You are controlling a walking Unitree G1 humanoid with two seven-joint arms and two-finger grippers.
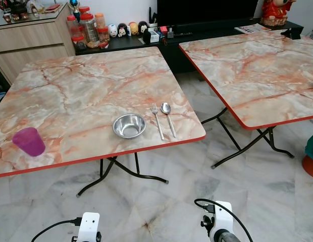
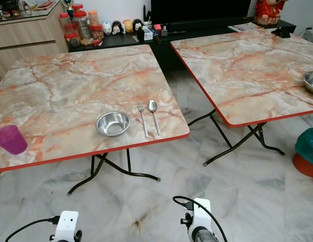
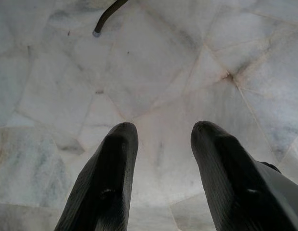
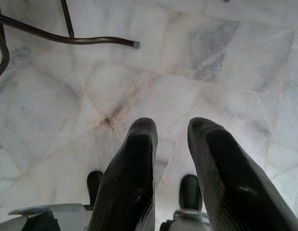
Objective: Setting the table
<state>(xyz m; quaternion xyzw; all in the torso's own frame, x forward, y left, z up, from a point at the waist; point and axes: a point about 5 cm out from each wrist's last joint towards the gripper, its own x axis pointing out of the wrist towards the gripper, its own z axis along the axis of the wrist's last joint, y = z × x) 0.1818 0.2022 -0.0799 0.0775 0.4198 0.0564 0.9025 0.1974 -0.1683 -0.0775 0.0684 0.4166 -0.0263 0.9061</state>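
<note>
Both grippers hang low over the floor, fingers apart and empty, the purple cup (image 1: pixel 29 141) up on the worktop (image 1: pixel 86 80) nearer the left gripper (image 3: pixel 158 144).

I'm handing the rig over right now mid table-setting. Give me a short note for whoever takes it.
Left gripper and right gripper: both open, empty, hanging over the marble floor.
Near table: steel bowl by the front edge, fork and spoon side by side to its right. Purple cup sits apart at the front left corner.
Second bowl on the right table.
Left: probably bring the cup to the setting.
</note>
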